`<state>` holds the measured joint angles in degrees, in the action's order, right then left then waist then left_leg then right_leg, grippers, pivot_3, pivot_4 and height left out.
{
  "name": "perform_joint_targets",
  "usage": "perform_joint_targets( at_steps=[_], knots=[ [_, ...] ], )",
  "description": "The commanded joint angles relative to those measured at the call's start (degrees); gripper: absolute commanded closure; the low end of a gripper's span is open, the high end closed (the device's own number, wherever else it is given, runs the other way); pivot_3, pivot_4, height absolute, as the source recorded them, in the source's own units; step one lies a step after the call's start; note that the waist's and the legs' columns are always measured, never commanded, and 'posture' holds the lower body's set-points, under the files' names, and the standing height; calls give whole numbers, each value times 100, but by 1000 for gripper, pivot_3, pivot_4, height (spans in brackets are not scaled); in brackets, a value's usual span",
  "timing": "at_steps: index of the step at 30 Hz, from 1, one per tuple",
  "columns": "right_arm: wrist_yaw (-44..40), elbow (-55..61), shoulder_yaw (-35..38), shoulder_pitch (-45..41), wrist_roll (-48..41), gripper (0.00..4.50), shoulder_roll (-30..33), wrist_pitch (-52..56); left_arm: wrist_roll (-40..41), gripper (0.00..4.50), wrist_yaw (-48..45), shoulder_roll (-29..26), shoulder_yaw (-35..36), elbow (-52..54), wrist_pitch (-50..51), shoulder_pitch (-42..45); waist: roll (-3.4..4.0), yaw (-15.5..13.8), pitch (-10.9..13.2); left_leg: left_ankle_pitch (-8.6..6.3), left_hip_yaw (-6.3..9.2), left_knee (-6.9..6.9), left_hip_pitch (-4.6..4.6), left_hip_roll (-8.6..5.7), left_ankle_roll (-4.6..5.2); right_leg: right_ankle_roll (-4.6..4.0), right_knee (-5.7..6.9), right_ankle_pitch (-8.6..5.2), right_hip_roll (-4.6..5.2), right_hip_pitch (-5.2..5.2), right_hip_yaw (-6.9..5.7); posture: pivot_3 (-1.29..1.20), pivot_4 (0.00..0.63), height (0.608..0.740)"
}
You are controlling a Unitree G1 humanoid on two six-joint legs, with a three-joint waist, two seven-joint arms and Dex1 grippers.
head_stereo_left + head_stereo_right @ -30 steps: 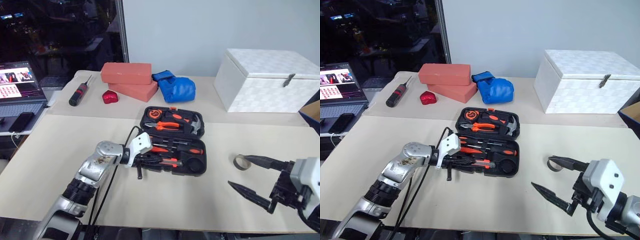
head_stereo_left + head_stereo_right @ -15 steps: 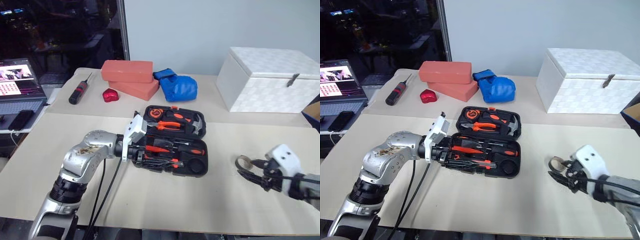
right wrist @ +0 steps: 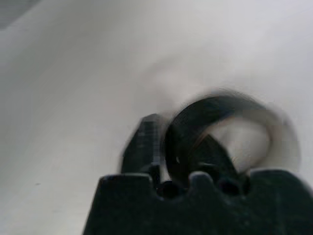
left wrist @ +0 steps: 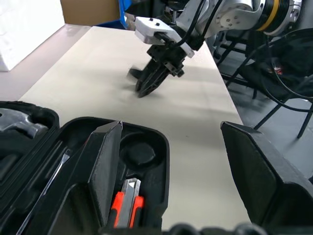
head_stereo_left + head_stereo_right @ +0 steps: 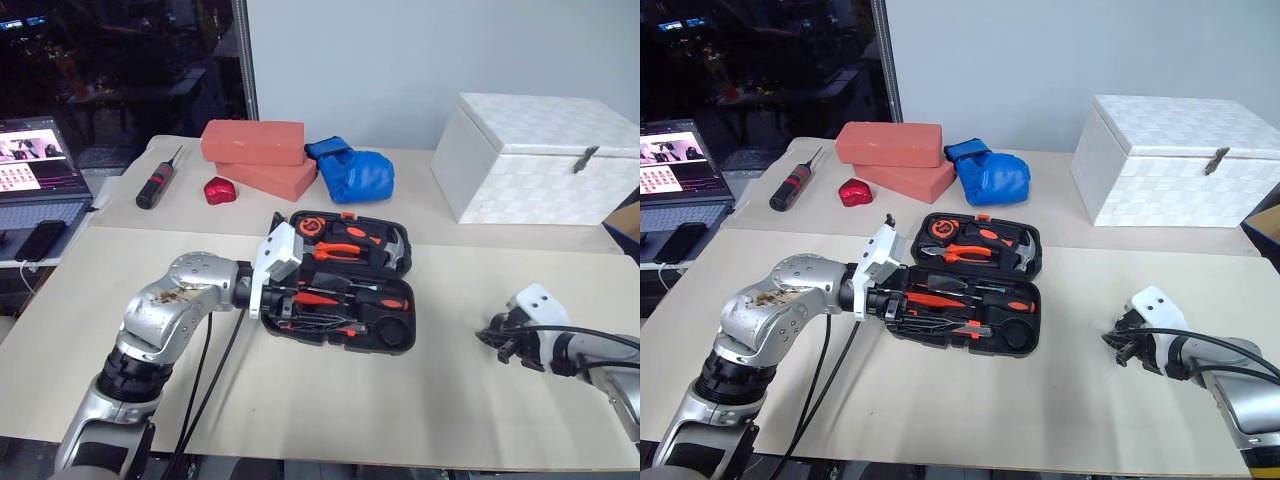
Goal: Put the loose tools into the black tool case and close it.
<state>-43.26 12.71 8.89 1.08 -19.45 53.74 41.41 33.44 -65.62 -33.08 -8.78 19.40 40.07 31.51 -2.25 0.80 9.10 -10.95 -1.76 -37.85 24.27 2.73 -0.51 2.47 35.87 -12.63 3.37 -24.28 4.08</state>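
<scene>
Beige table (image 5: 330, 420) is filling most of the head views, with a pale wall behind it and a dark window at upper left. Black tool case (image 5: 340, 283) is lying open at the centre of the frame, its moulded slots holding orange-and-black screwdrivers (image 5: 345, 297), pliers and a hammer; a utility knife (image 4: 126, 208) is sitting in its slot beside an empty round pocket. Left gripper (image 4: 171, 181) is hanging at the case's left edge with its fingers spread wide, holding nothing. Right gripper (image 5: 1120, 347) is resting low on the table at the right of the frame, its fingers clamped on the rim of the tape roll (image 3: 230, 132), one finger inside the ring and one outside. White box (image 5: 540, 160) is standing at upper right. Two red bricks (image 5: 258, 155), a blue glove (image 5: 352, 172), a small red object (image 5: 219, 190) and a dark screwdriver (image 5: 158, 184) are lying along the far side at upper left, with a laptop (image 5: 35, 175) at the left edge.
</scene>
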Motion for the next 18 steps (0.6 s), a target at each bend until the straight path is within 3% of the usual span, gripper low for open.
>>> perform_joint_targets(
  at_steps=[1, 5, 8, 12, 18],
  knots=[
    [-186, 1055, 688, 85, -454, 4459, 134, 207, 248, 1021, -241, -246, 232, 226, -106, -170, 2, 1, 1, 0, 0, 0, -2, 0, 0, 1, 1, -1, 0, 1, 0, 0, 150, 740],
    [-267, 2264, 608, -205, -1009, 4459, 379, 935, 462, 1021, -708, -687, 468, 222, -200, -371, 3, 49, 4, 0, 0, 0, -7, 3, 0, -1, 10, -1, -2, -2, 1, 0, 150, 740],
    [-457, 2746, -315, -1111, -1220, 4459, 652, 1403, 407, 1021, -613, -815, 504, 195, -197, -353, 2, 60, 8, 0, 0, 0, -14, 7, -1, -7, 12, 1, -3, -1, 0, 0, 150, 740],
    [-361, 2346, -1718, -2324, -838, 4459, 343, 1720, 255, 1021, -468, -768, 477, 171, -400, -460, -11, 48, 16, -1, 0, 0, -17, 8, -3, -9, 3, 0, 0, 1, -1, 0, 150, 740],
    [-603, 2054, -2648, -2871, -554, 4459, 289, 1761, 249, 1021, -346, -819, 560, 239, -521, -632, -12, -16, 18, -2, -6, -1, 25, 4, 0, -5, -8, -6, 7, -22, -2, 0, 150, 740]
  ],
)
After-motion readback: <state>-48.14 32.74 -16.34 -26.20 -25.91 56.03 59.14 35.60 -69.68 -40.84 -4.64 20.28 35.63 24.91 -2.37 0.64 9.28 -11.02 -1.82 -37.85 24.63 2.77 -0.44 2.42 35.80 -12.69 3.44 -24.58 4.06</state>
